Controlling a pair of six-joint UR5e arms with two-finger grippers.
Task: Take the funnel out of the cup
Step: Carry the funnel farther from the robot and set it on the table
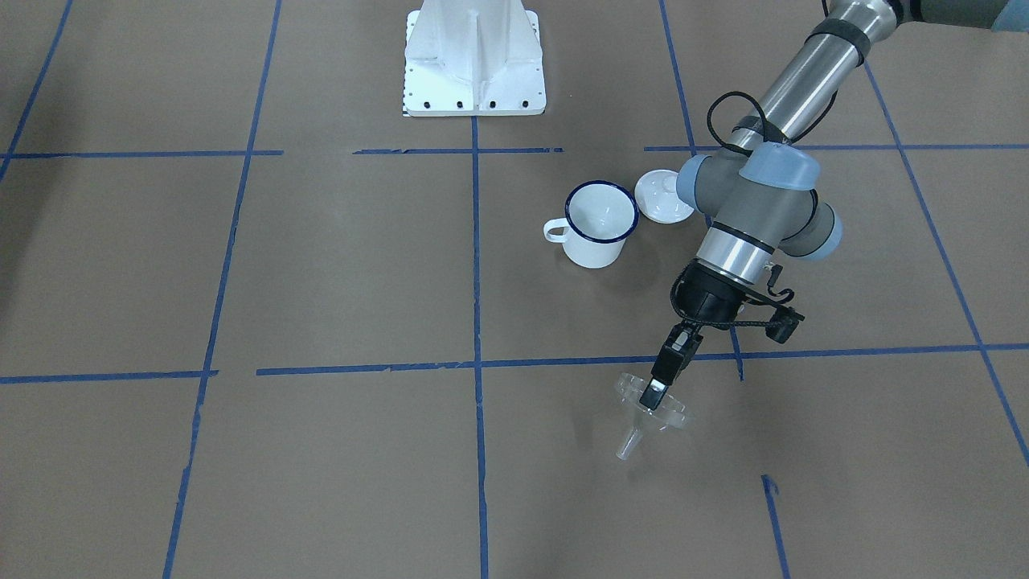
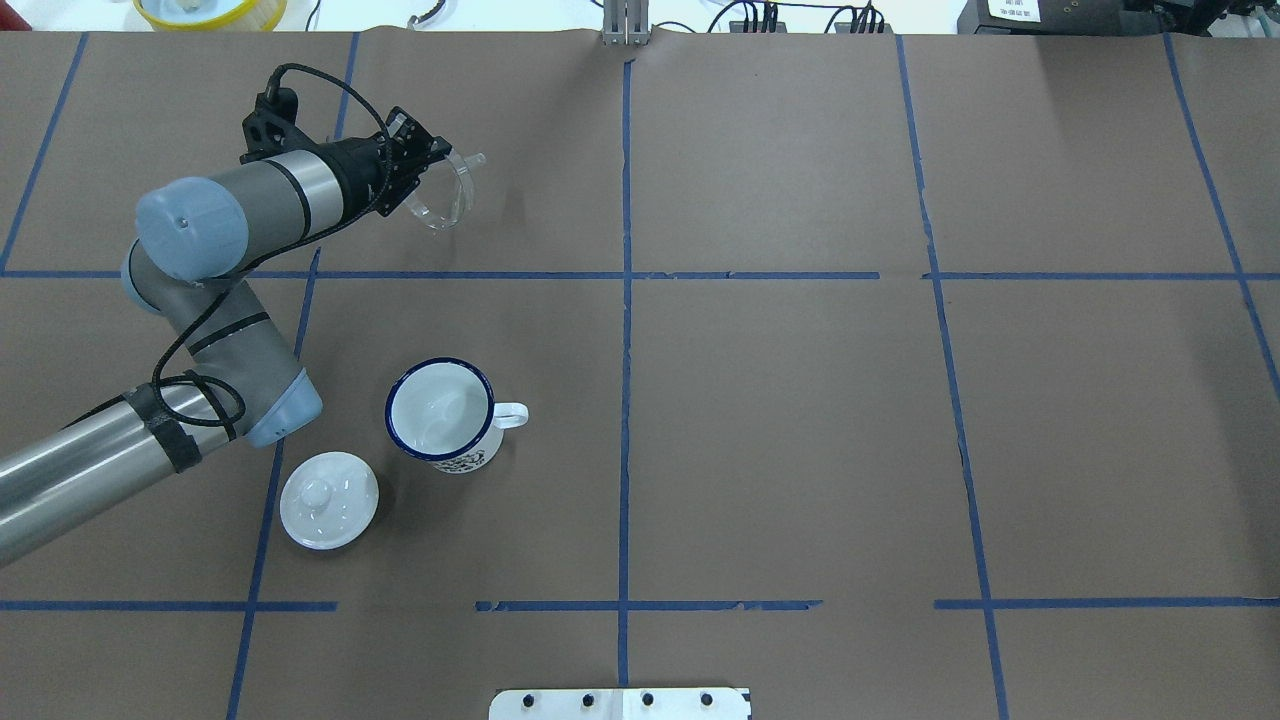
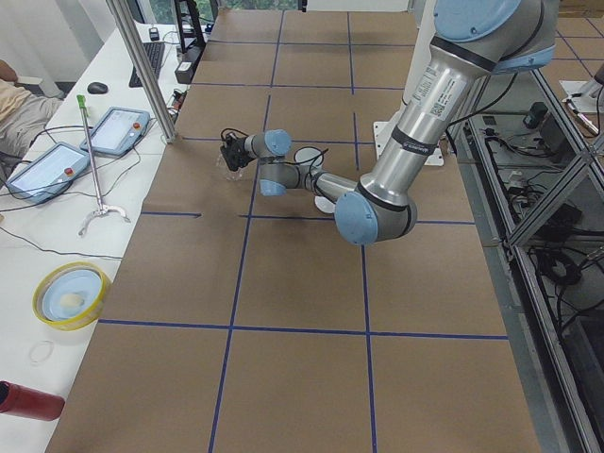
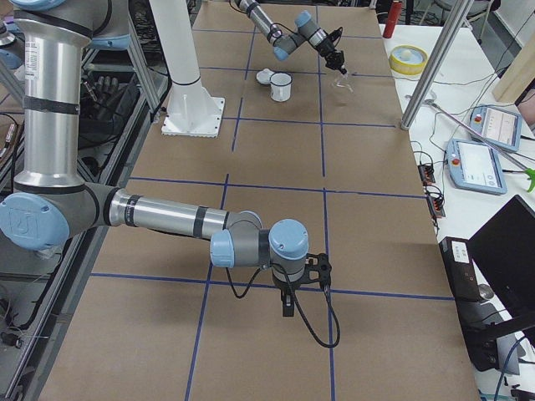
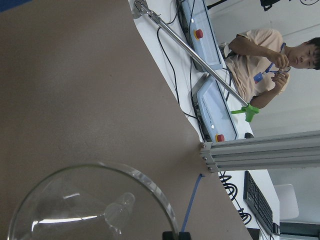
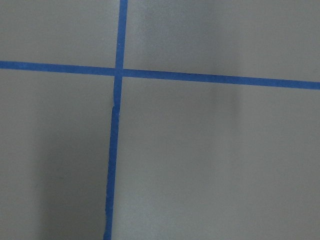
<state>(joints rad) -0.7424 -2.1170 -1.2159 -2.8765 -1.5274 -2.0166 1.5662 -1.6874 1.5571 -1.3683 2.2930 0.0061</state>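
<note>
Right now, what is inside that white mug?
Nothing shows inside the cup: only its bare white bottom. Nothing covers its opening. The funnel is out, held by the left gripper.

Silver tubing, grey joints, pale blue caps are seen on the left arm (image 2: 80, 465); black cable (image 1: 711, 119) is looped.
</note>
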